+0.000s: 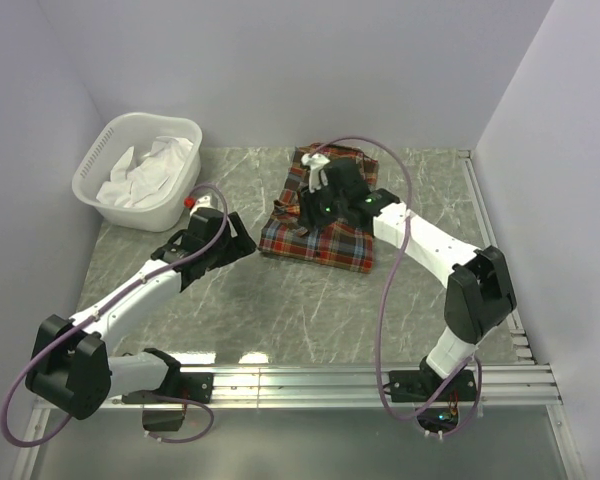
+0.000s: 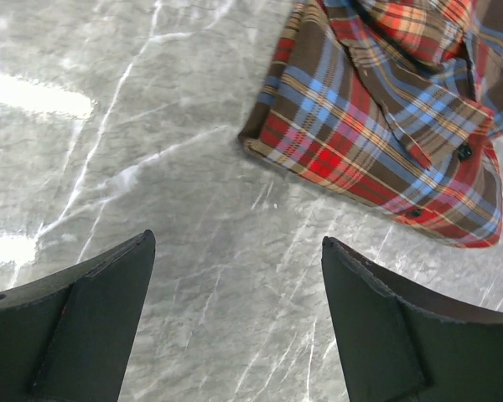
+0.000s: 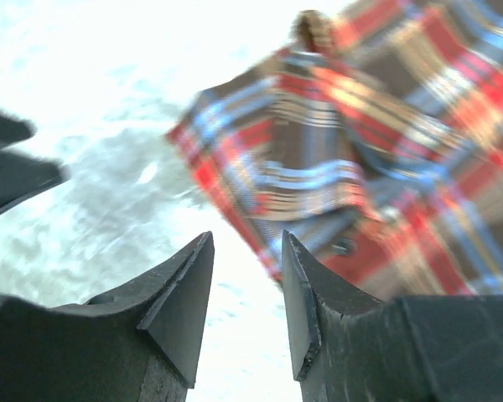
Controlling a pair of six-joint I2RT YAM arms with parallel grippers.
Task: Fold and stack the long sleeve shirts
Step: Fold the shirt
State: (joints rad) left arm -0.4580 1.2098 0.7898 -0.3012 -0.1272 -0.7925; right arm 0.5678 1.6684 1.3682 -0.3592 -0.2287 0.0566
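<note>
One plaid flannel shirt point(image 1: 330, 245) in red, blue and brown checks lies folded on the marble table, middle back. It also shows in the left wrist view point(image 2: 386, 126) and, blurred, in the right wrist view point(image 3: 360, 142). My right gripper point(image 1: 305, 222) hovers over the shirt's left edge; in its wrist view point(image 3: 247, 247) the jaws stand a narrow gap apart with nothing between them. My left gripper point(image 1: 242, 243) is wide open and empty over bare table just left of the shirt point(image 2: 239, 251).
A white basket point(image 1: 130, 205) holding white cloth point(image 1: 150, 165) stands at the back left. Metal rails run along the front point(image 1: 360, 380) and right point(image 1: 480, 200) table edges. Walls close in on three sides. The left arm's tip shows in the right wrist view point(image 3: 8, 167).
</note>
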